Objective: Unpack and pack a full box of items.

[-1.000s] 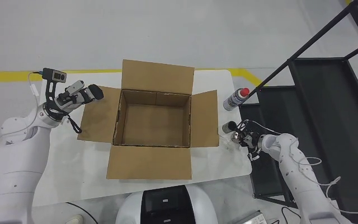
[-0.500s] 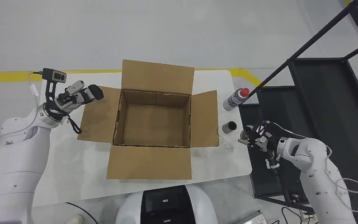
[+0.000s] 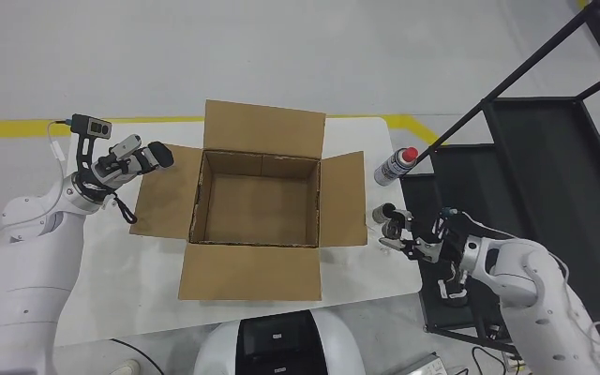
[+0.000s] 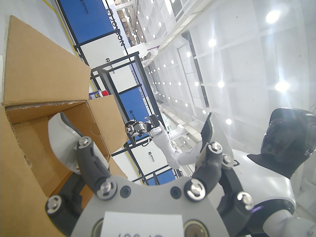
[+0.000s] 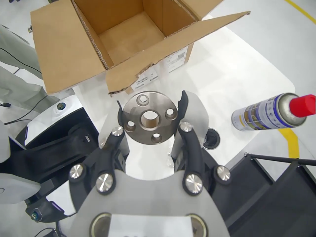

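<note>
A round metal flange (image 5: 161, 125), with a centre hole and smaller holes around it, is pinched at its rim between the two fingers of the right end effector (image 5: 151, 110). Its flat face is turned up toward that arm's wrist camera. The end effector holds it over the edge of the white tabletop (image 3: 122, 281).

A small dark round part (image 5: 211, 138) stands on the tabletop just beside this end effector. Farther out on the same side, a spray can (image 5: 266, 115) with a red cap stands upright.

Ahead of the right fingertips, toward the other arm, is the cardboard box (image 3: 258, 211). All four of its flaps are folded outward and its brown floor is bare. The nearest flap reaches close to the flange.

The left end effector (image 3: 150, 156) is on the far side of the box from the right one. Its fingers are spread wide with nothing between them. It is just beside the outer edge of the flap on that side, and the box's open top lies ahead of its fingertips.
</note>
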Available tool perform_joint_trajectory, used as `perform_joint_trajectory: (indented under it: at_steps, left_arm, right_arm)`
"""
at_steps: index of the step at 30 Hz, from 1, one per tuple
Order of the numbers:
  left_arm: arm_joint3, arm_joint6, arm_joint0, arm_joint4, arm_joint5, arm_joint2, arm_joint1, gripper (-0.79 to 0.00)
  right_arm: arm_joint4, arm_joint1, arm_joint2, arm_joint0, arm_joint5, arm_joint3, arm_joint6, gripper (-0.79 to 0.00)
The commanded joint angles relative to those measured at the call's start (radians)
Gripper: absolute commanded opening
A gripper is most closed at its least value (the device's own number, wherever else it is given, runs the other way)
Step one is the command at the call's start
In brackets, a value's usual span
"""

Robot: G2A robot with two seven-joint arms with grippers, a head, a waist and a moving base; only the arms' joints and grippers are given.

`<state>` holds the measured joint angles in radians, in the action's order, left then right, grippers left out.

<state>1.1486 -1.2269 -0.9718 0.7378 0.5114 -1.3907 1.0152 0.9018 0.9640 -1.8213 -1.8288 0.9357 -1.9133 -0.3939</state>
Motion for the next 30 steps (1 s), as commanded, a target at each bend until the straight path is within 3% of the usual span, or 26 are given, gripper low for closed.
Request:
perform_joint_trajectory:
  at_steps: [1,13,19,24,30]
  left_arm:
    - [0.000,0.000,0.000,0.000,0.000,0.000,0.000,0.000]
    - [0.000,0.000,0.000,0.000,0.000,0.000,0.000,0.000]
    - [0.000,0.000,0.000,0.000,0.000,0.000,0.000,0.000]
    - [0.000,0.000,0.000,0.000,0.000,0.000,0.000,0.000]
    - [0.000,0.000,0.000,0.000,0.000,0.000,0.000,0.000]
  right_arm:
    - [0.001,0.000,0.000,0.000,0.001,0.000,-0.001,-0.785]
    - [0.001,0.000,0.000,0.001,-0.004,0.000,0.002,-0.785]
    - [0.038,0.001,0.052,0.079,-0.055,-0.121,0.030,-0.785]
    - [0.091,-0.002,0.221,0.236,-0.066,-0.162,-0.105,-0.785]
    - [0.102,0.021,0.528,0.487,-0.153,-0.056,-0.290,-0.785]
